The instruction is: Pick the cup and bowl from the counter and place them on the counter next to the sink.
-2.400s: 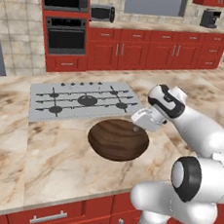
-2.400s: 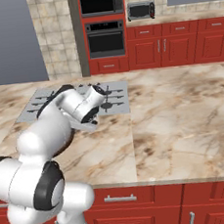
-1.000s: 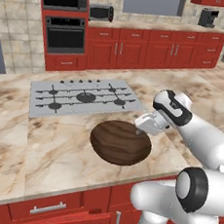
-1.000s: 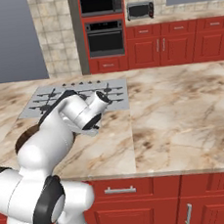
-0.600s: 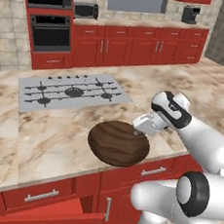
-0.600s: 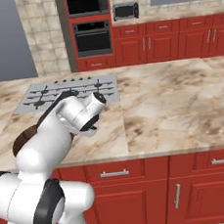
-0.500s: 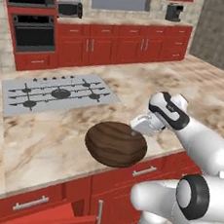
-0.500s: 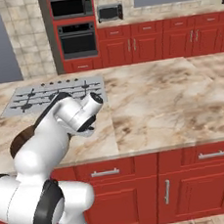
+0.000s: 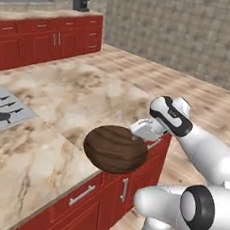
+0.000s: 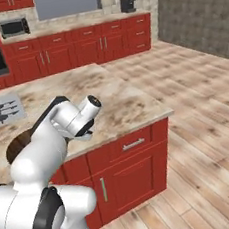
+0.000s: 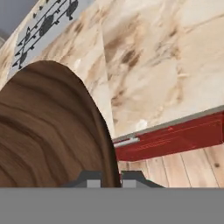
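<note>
The dark-brown wooden bowl (image 9: 114, 148) hangs tilted over the front edge of the tan marble counter (image 9: 64, 94), with my gripper (image 9: 139, 135) shut on its right rim. In the hand view the bowl (image 11: 48, 131) takes up the left half, and its rim runs down between my gripper's (image 11: 109, 179) two dark tips. From the right base view a dark edge of the bowl (image 10: 15, 144) peeks out behind my white arm, above the counter (image 10: 110, 99).
The grey cooktop (image 9: 1, 112) lies on the counter to the left of the bowl. Red cabinets (image 10: 78, 47) line the back wall, with a coffee machine (image 10: 126, 3) and a microwave (image 10: 13, 27). Open wooden floor (image 10: 203, 126) stretches to the right past the counter's end.
The whole picture has swung: the base has turned, so the cooktop now sits far left and the counter's end and floor have come into view. The bowl stays in the shut gripper.
</note>
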